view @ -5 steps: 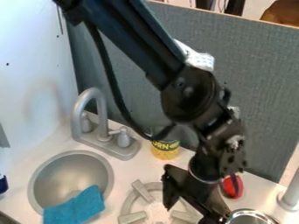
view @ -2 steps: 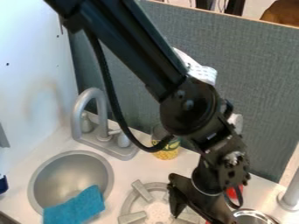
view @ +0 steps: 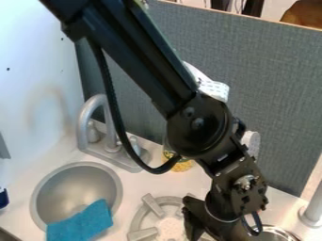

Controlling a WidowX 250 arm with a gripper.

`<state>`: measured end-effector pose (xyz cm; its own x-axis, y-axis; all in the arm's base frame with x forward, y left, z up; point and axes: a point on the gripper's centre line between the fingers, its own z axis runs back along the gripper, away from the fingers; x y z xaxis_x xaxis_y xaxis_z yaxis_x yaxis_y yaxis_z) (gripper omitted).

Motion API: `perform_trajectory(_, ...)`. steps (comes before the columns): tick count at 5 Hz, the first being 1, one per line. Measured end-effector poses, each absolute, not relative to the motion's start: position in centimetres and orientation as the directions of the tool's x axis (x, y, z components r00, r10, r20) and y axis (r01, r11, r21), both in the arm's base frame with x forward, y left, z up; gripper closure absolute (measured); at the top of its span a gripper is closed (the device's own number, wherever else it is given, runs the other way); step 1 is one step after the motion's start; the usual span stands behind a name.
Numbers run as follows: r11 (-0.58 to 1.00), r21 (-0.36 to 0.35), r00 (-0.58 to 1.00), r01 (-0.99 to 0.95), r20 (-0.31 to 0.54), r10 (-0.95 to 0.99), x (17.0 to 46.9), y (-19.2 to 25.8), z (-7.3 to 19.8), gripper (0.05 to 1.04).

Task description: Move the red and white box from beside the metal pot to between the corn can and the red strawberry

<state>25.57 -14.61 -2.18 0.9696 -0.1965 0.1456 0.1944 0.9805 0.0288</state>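
- I am viewing the arm (view: 148,61) as it is crossing from the upper left, with the pincer (view: 202,227) hanging low over the worktop (view: 131,194) at the bottom edge.
- I cannot tell whether the pincer is standing open or closed, or whether it is gripping anything.
- The burner (view: 152,205) is lying below and beside the pincer, its right part being covered by the black hardware.
- The metal vessel (view: 279,231) is sitting to the right of the burner, near the pincer; the arm is partly hiding its rim.
- The blue cloth (view: 80,222) is draping over the near edge of the sink (view: 70,188), left of the burner.
- The grey faucet (view: 85,117) is standing behind the sink.
- The can (view: 182,165) is standing right of the faucet, partly hidden by the arm.
- The grey post (view: 313,211) is rising at the right edge.
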Motion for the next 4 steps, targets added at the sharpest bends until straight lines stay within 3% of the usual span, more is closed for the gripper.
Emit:
perform_trajectory(3,0.981,0.026,0.969,0.192,0.15,-0.194,26.0,-14.9,-3.7,0.075)
perform_trajectory(4,0.986,0.032,0.977,0.161,0.135,-0.164,27.2,-15.7,-5.3,0.124)
